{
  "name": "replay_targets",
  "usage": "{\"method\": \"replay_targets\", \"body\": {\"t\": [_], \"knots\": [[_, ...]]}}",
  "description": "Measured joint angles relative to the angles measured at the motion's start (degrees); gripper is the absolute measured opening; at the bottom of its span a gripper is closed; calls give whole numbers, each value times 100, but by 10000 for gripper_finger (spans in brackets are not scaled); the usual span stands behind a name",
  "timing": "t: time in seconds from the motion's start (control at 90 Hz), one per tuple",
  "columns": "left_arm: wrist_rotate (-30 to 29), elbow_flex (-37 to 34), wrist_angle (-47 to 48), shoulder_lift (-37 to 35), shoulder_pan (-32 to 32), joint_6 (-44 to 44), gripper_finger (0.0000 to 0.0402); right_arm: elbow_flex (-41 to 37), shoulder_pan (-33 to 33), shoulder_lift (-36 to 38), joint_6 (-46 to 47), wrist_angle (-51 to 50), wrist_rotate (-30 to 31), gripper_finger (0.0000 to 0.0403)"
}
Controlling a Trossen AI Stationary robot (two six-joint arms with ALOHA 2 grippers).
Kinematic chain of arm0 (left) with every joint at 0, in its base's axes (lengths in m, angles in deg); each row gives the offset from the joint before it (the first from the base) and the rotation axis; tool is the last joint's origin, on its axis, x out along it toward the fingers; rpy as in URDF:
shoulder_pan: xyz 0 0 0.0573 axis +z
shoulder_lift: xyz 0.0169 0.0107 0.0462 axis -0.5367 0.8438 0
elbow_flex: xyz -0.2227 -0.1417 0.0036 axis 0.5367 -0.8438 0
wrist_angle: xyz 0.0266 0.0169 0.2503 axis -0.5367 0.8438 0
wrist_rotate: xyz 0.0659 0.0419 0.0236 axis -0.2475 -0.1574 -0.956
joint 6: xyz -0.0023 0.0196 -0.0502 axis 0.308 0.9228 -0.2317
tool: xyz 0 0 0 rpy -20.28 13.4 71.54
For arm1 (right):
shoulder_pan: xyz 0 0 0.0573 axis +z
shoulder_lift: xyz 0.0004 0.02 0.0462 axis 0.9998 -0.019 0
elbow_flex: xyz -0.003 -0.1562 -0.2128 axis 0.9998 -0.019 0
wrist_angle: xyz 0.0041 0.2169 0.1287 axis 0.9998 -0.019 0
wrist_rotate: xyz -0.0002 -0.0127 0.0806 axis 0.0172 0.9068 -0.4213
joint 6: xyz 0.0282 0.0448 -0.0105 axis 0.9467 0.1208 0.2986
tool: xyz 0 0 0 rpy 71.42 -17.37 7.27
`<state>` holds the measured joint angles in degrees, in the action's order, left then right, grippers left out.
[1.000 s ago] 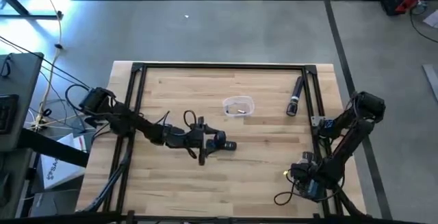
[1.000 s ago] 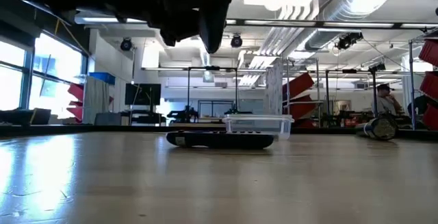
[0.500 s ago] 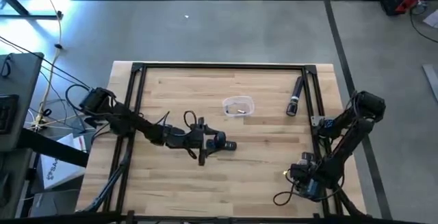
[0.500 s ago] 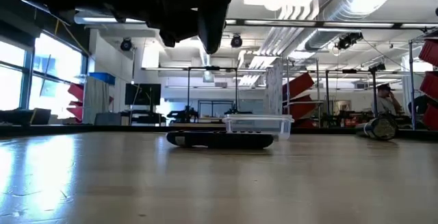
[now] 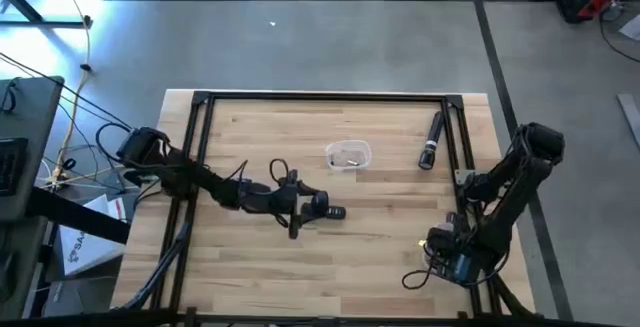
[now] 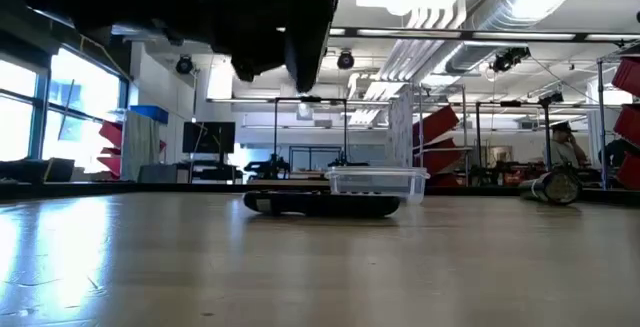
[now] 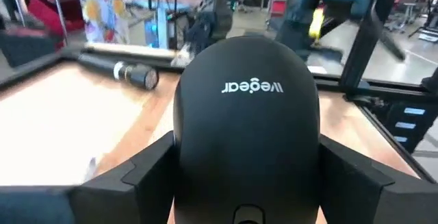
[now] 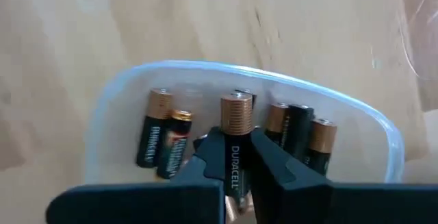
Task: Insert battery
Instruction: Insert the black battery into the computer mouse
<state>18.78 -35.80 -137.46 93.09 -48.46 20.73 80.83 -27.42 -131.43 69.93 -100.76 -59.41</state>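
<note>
My left gripper (image 7: pixel 246 183) reaches level over the table's middle and is shut on a black computer mouse (image 7: pixel 246 114), also seen from above (image 5: pixel 325 208). The right wrist view shows my right gripper (image 8: pixel 236 145) shut on a black and copper battery (image 8: pixel 234 125), over a clear tub (image 8: pixel 387 138) that holds several more batteries (image 8: pixel 152 131). In the high view a clear tub (image 5: pixel 348 155) sits on the table past the mouse. My right arm (image 5: pixel 475 229) is folded at the right near corner, and its fingers do not show in that view. My left gripper pinches the mouse's two long sides (image 7: pixel 179 148) between its two fingers (image 7: pixel 130 179). The mouse's logo face is turned toward the wrist camera. The fingers run along the mouse. Whether the mouse rests on the table does not show. My right gripper pinches the battery's black body (image 8: pixel 233 162) between its two fingers (image 8: pixel 275 159), with the battery lying along them. The copper end (image 8: pixel 236 107) sticks out past the fingertips over the tub's inside. Whether its other end touches the tub is hidden.
A black flashlight (image 5: pixel 431 142) lies at the far right, next to the black frame rail (image 5: pixel 462 137) that rings the table. In the low view a flat black thing (image 6: pixel 320 204) lies in front of the tub (image 6: pixel 378 180). Bare wood (image 5: pixel 360 267) stretches along the near side.
My right arm has shifted a little at the right near corner, its wrist going slightly toward the far edge. In the low view my left gripper has tipped slightly. The flat black thing and the tub have stayed put.
</note>
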Motion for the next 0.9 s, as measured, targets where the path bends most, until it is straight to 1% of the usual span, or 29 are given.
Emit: {"method": "replay_targets", "body": {"t": [0.189,0.311,0.389,0.467,0.6,0.711,0.789,0.9], "knots": [[567,-524,-723,0,301,-324,252,10,-58,533,-5,-78,469,2],[1009,-834,-1334,2,511,-408,252,17,-244,841,-69,-85,523,2],[1247,-989,-1691,4,640,-381,252,68,-429,994,-320,-87,621,2],[1552,-1076,-2109,3,780,-323,252,131,-650,1085,-767,18,1002,2],[2376,-1150,-2814,2,1039,-261,252,161,-1212,1165,-2118,518,1828,2],[2790,-1151,-3055,2,1206,-333,252,161,-1773,1154,-3643,1252,2291,2],[2848,-1152,-3214,2,1280,-462,252,161,-2163,1123,-4874,1962,2472,2],[3106,-1150,-3486,2,1343,-685,252,163,-2726,1044,-6565,3100,2499,2]]}}
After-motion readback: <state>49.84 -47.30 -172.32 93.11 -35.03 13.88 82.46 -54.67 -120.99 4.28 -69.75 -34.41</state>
